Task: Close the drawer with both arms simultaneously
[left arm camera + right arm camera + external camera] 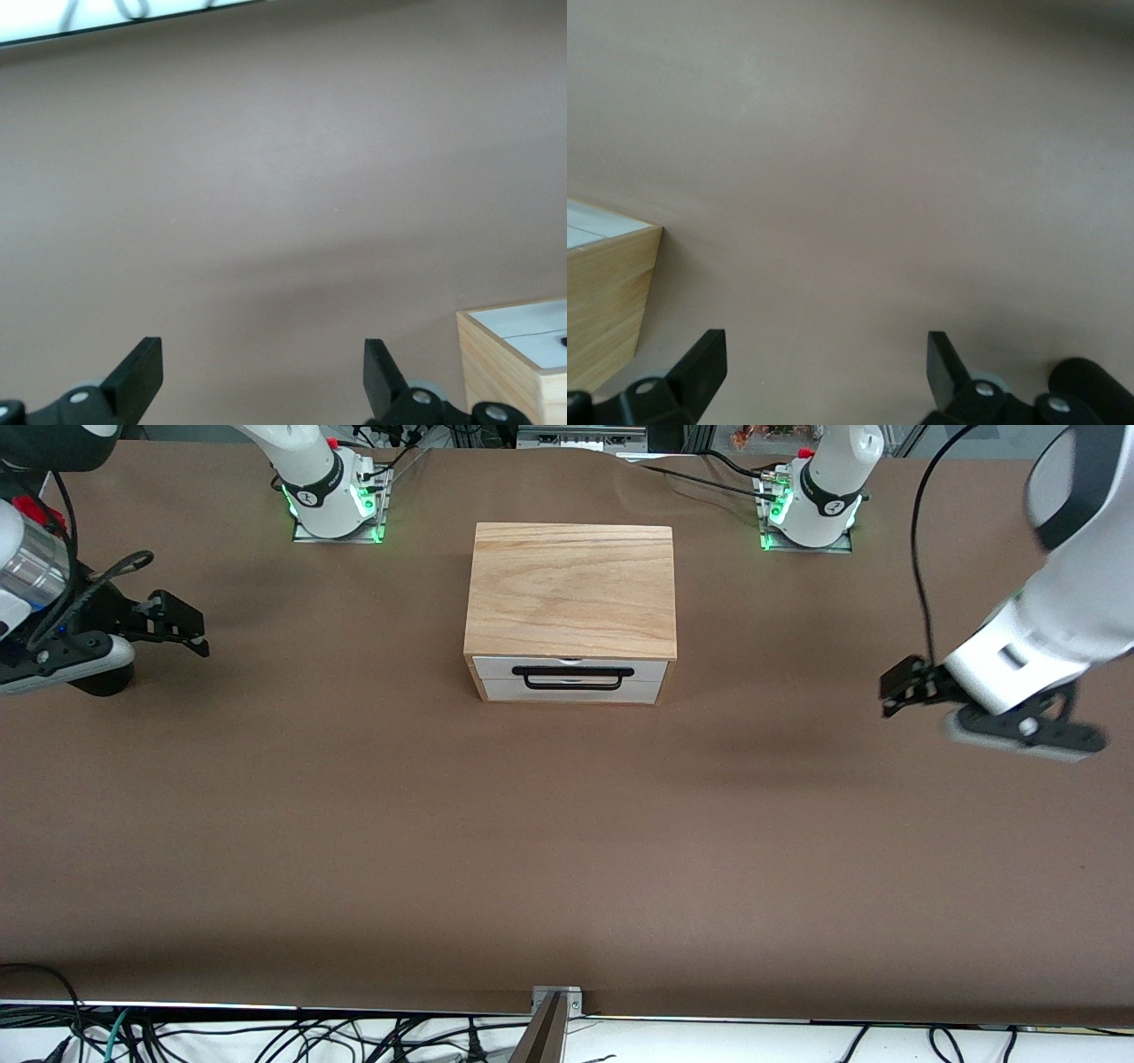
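The drawer (570,678) sits in the wooden box (571,589) in the middle of the counter (567,850), and it looks nearly shut (maybe fully). Neither arm touches it. Next, both need to swing in toward its white front. The left gripper (897,689) and right gripper (182,627) hang at either end, jaws open.

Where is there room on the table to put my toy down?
The biggest bare patch of table runs from the drawer front of the wooden box toward the camera. It is tighter at each end of the table: the open left pincer hangs over one, the open right pincer over the other.
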You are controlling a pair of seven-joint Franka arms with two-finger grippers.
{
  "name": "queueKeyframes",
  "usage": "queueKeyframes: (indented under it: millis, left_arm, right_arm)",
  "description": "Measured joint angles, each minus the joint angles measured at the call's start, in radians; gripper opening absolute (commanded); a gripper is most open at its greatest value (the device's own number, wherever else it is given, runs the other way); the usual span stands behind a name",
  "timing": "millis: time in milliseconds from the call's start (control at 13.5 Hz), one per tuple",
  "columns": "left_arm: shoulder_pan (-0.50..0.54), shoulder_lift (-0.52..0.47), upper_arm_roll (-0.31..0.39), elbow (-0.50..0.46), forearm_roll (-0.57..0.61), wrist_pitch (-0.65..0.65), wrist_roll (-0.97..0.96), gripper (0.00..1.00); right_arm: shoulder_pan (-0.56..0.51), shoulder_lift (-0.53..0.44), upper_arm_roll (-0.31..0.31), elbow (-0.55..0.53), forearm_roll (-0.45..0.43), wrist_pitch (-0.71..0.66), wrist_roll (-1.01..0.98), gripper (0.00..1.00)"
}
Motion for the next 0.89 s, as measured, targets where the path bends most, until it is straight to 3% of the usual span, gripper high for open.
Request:
queueKeyframes:
  millis: [296, 889]
  left_arm:
    - [-0.004, -0.174, 0.019, -0.181, -0.002, -0.016, -0.05, 1.0]
    - [0.013, -0.173, 0.02, -0.223, -0.004, -0.042, -0.054, 1.0]
  right_arm:
    - [0.0, 0.009, 0.001, 0.04, -0.028, -0.034, 0.02, 1.0]
    - [0.002, 0.014, 0.004, 0.05, -0.039, -0.039, 0.026, 1.0]
